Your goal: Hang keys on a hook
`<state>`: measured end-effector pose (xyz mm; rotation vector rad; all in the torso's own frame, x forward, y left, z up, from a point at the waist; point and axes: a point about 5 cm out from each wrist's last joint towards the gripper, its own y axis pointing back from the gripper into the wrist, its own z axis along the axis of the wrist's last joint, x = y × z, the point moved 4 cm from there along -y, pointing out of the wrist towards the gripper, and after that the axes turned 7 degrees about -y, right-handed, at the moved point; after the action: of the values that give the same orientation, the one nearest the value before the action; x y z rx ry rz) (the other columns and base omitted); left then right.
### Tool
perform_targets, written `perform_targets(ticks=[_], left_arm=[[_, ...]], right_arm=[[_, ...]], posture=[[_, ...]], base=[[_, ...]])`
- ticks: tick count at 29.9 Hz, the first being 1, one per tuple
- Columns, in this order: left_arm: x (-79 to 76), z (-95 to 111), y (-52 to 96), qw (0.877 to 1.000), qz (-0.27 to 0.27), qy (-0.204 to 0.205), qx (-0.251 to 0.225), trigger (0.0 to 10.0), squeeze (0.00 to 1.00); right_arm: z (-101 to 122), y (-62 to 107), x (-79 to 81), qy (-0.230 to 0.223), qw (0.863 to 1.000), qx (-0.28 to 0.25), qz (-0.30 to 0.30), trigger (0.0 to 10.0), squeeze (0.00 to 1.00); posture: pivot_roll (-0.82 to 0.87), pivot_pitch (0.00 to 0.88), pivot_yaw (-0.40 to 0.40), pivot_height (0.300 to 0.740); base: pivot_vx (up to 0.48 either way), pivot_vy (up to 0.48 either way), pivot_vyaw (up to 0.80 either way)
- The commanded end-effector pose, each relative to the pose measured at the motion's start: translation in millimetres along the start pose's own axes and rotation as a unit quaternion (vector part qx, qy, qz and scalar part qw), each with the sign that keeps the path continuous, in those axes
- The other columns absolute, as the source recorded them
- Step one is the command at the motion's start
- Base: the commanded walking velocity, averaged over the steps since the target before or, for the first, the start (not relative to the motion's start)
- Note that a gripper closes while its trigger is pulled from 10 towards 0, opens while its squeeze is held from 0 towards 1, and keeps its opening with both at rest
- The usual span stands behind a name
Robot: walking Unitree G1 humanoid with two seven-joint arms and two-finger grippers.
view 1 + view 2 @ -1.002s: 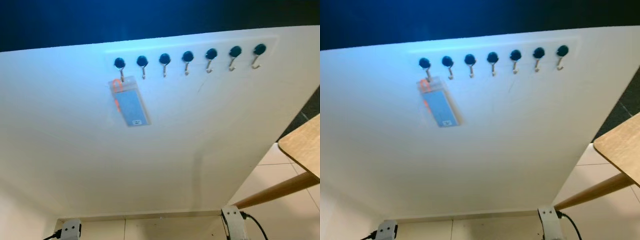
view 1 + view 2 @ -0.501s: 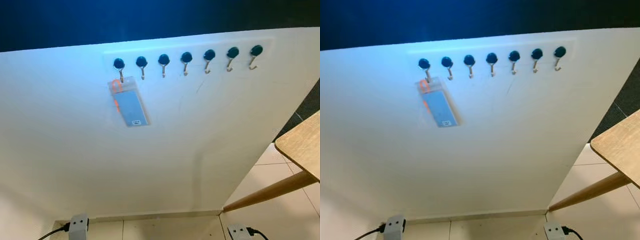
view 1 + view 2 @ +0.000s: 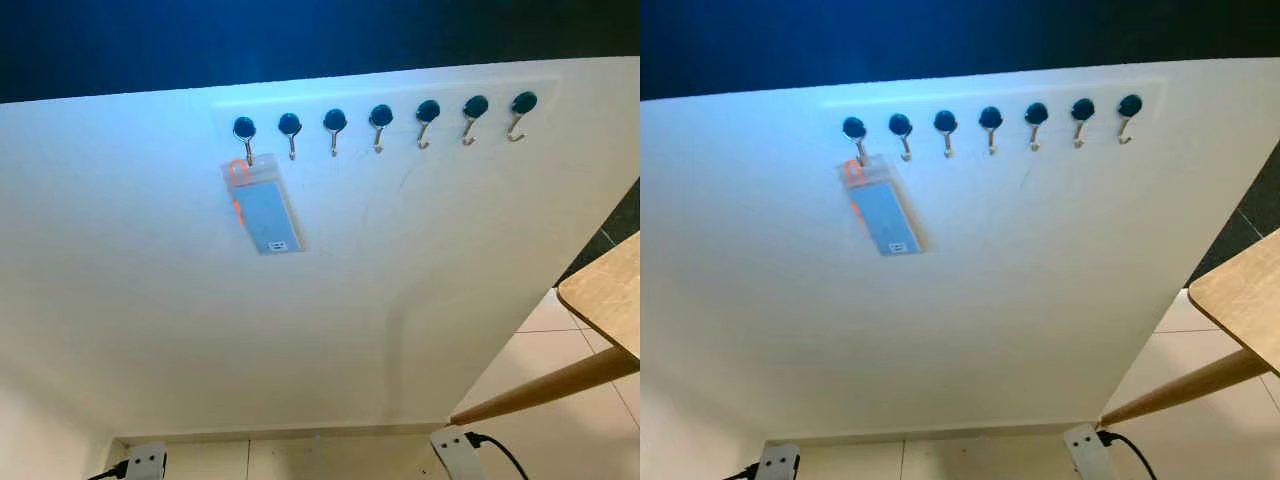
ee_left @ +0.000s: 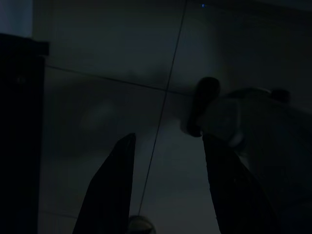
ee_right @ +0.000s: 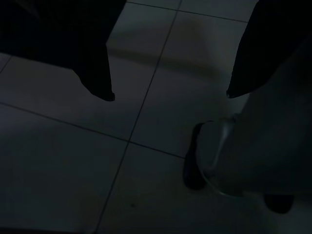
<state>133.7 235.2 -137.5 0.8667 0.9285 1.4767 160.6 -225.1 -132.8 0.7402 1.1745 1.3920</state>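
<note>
1. Left eye view is taken up mostly by a white board (image 3: 330,300) standing on a tiled floor (image 3: 560,440), with a wooden table (image 3: 605,290) at the robot's right.
2. A row of seven hooks (image 3: 380,117) is fixed along the board's top edge.
3. A card tag (image 3: 265,208) is hung from the leftmost hook (image 3: 245,132), its long axis running down the board with a slight tilt; it is judged to be the task's thing, already placed. No metal keys can be made out.
4. The left gripper (image 4: 165,161) is hung low, aimed at the floor, fingers spread and empty.
5. The right gripper (image 5: 168,95) is likewise lowered, fingers apart, nothing held.
6. The tag lies well above both grippers, on the left arm's side, so that arm is judged nearer.
</note>
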Motion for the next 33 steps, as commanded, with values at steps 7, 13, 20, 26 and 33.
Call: perform_targets(ticks=[7, 13, 20, 26, 33], left_arm=[[6.3, -0.6, 0.8, 1.0, 0.008, -0.019, 0.01, 10.0, 0.0], [8.5, -4.3, 1.8, 0.999, 0.007, -0.031, 0.014, 10.0, 0.0], [11.3, -6.6, 2.8, 0.999, 0.005, -0.037, 0.018, 10.0, 0.0], [14.9, -7.2, 3.8, 0.999, 0.004, -0.042, 0.019, 10.0, 0.0], [17.7, -6.3, 4.4, 0.999, 0.004, -0.048, 0.018, 10.0, 0.0]], right_arm=[[-9.4, -0.5, 8.8, 0.021, 1.0, 0.019, 0.003, 10.0, 0.0], [-9.1, -0.8, 13.1, 0.023, 1.0, 0.018, 0.006, 10.0, 0.0], [-12.2, -0.7, 14.6, 0.03, 0.999, 0.02, 0.01, 10.0, 0.0], [-20.3, 0.4, 4.1, 0.038, 0.999, 0.025, 0.006, 10.0, 0.0], [-26.0, 1.7, -5.9, 0.045, 0.999, 0.03, 0.002, 10.0, 0.0]], posture=[[-0.07, 0.073, 0.066, 0.74], [-0.07, 0.078, 0.068, 0.74], [-0.07, 0.08, 0.066, 0.74], [-0.06, 0.072, 0.065, 0.74], [-0.06, 0.066, 0.061, 0.74]], base=[[-0.106, 0.0, 0.0], [-0.284, 0.0, 0.0], [-0.304, 0.0, 0.0], [-0.316, 0.0, 0.0], [-0.336, 0.0, 0.0]])
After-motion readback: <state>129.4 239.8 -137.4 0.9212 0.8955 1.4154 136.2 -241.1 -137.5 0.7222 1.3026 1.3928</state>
